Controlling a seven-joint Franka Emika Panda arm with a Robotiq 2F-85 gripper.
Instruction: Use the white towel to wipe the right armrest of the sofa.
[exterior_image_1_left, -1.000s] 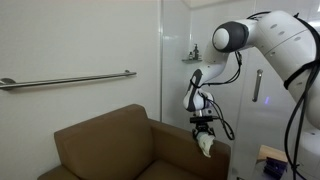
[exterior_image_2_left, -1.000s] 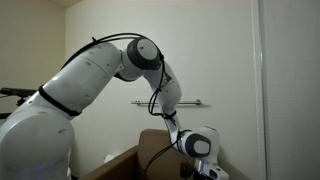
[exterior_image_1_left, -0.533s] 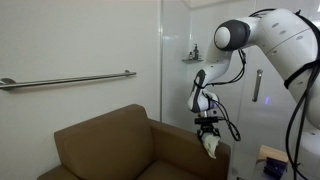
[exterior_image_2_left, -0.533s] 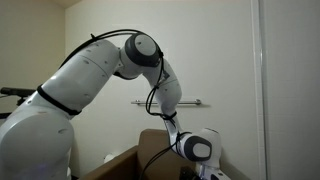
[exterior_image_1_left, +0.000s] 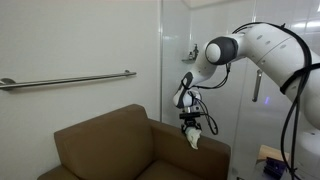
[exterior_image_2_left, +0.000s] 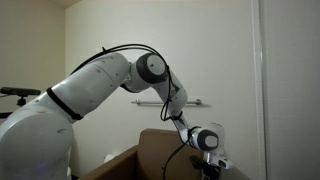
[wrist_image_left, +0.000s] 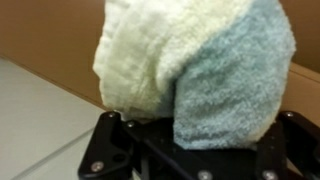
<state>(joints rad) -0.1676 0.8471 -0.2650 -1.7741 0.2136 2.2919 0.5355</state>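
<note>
The white towel hangs bunched from the closed gripper, its lower end at the top of the right armrest; contact cannot be told. In the wrist view the towel looks fluffy, cream and pale blue. The tan-brown sofa stands against the wall.

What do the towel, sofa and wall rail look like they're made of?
The white towel looks like looped terry cloth, probably cotton: a fuzzy, matte nap shows in the wrist view. The sofa looks like smooth tan-brown leather or leatherette, with a faint sheen and no visible weave. The wall rail is likely metal, grey with a satin glint, but too small to be sure.
</note>
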